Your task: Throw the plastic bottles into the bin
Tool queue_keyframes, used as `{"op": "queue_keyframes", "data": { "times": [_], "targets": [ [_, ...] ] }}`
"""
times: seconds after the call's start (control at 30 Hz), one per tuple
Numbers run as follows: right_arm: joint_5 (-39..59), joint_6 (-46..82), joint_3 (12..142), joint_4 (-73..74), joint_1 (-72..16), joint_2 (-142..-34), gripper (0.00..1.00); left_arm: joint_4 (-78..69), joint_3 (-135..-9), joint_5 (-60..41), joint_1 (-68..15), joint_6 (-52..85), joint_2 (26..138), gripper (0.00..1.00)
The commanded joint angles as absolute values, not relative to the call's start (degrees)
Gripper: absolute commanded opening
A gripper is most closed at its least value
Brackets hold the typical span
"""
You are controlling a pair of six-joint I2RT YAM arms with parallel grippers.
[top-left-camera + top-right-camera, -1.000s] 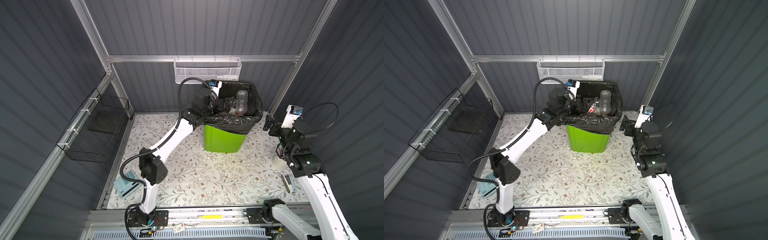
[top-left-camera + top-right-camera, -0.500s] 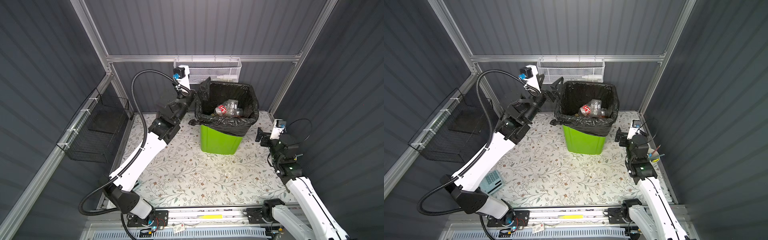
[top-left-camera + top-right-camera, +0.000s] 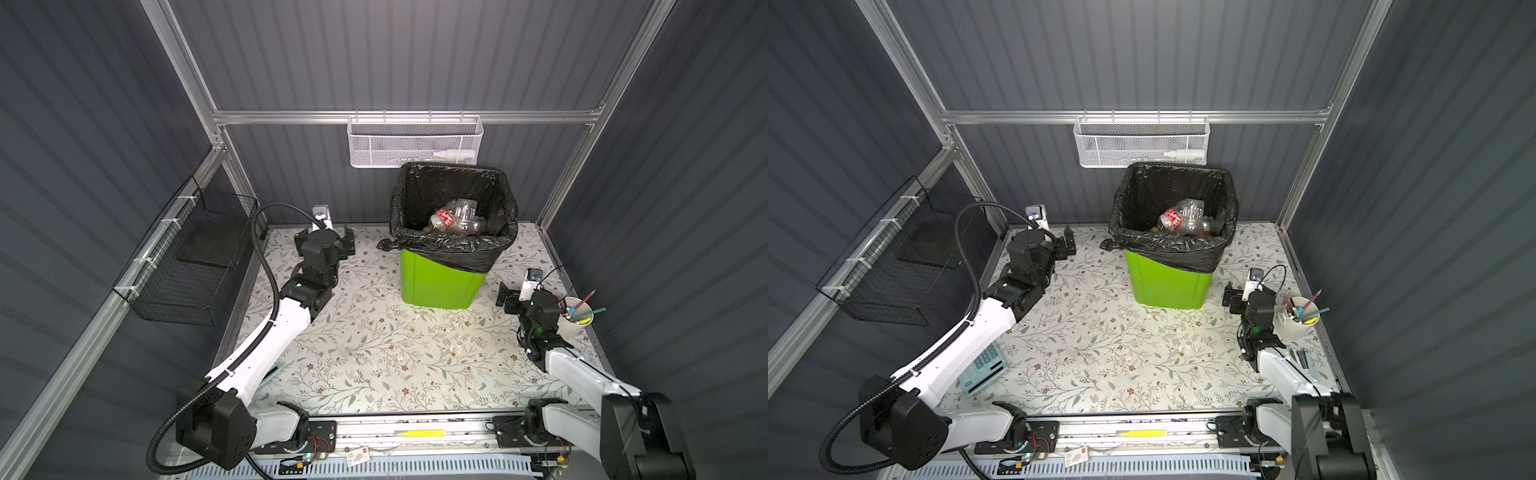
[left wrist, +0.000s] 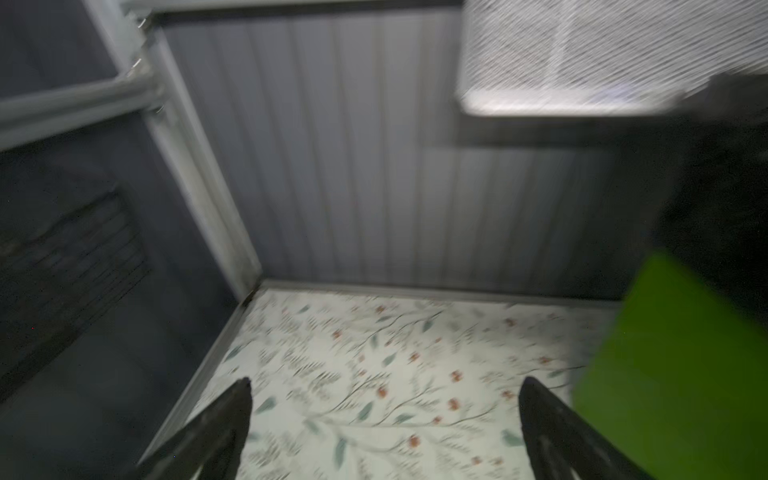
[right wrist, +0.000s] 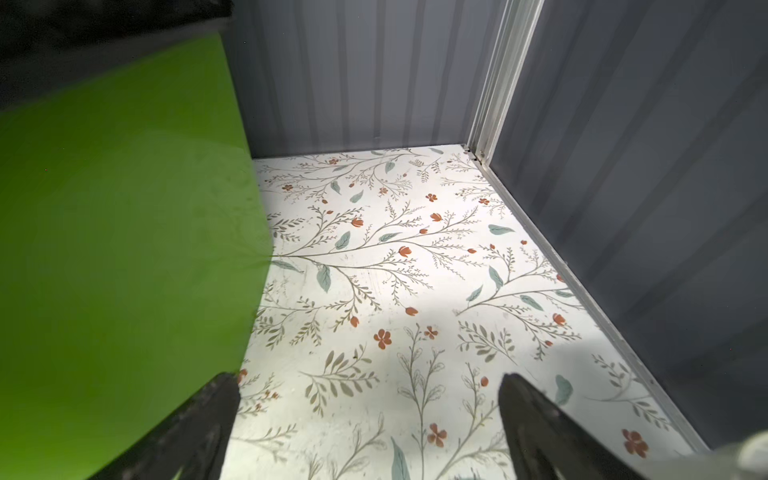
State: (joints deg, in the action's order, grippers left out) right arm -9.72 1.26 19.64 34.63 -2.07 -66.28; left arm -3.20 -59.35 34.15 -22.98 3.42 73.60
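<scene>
On the left wall hangs a black wire basket [image 3: 187, 266], with a dark flat slab lying inside it. Just below it, at the left edge of the flowered surface [image 3: 374, 345], a small teal gadget with buttons [image 3: 984, 368] lies flat, partly tucked under the left arm.

The left claw [image 4: 385, 390] is held well above the surface near the back left corner, pointing at the back wall. Its jaws are spread wide with nothing between them but the floral print. The wrist picture is blurred, yet the gap is plain. It is left of the bin and apart from it.

The bin [image 3: 440, 282] stands toward the back of the surface, about the middle, bright green below with a black bag folded over its rim. The plastic bottles [image 3: 461, 218] lie heaped inside it. The ones on top are clear and crumpled, and one carries a red label [image 3: 442, 217]. How many lie underneath I cannot tell.

Above the bin, a white mesh basket [image 3: 415, 141] hangs on the rail of the back wall. A plain white squeeze bottle [image 3: 455, 154] lies on its side in the right end of it.

To the right of the bin, the right claw [image 5: 369, 382] is down low, close beside the green wall without touching it. It is also gaping wide and holding nothing. Just beside that arm's wrist, at the right edge of the surface, stands a white cup [image 3: 575, 318] full of pens and pencils.
</scene>
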Motion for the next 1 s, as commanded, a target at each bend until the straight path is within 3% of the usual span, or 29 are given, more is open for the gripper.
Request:
{"op": "queue_keyframes", "data": {
  "times": [0.0,0.23,0.43,0.73,0.97],
  "targets": [
    [-8.01,-0.57,21.08,44.89,-1.02,-69.67,0.99,-3.5,-51.98,39.77,-21.69,3.65,72.58,1.0],
    [-4.48,0.96,23.23,37.17,-0.09,-70.09,0.99,-6.88,-45.41,43.0,-19.33,4.64,74.04,1.0],
    [-7.47,1.58,18.75,47.76,0.79,-74.65,0.99,-11.06,-41.31,43.06,-16.72,3.14,76.72,1.0],
    [-5.41,2.29,16.86,59.12,1.38,-83.5,0.99,-38.89,-25.78,30.84,-8.05,0.73,80.67,1.0],
    [-5.09,3.04,18.02,57.59,2.02,-83.81,0.99,-54.74,-24.83,14.74,-5.8,-1.09,96.64,1.0]
  ]
}}
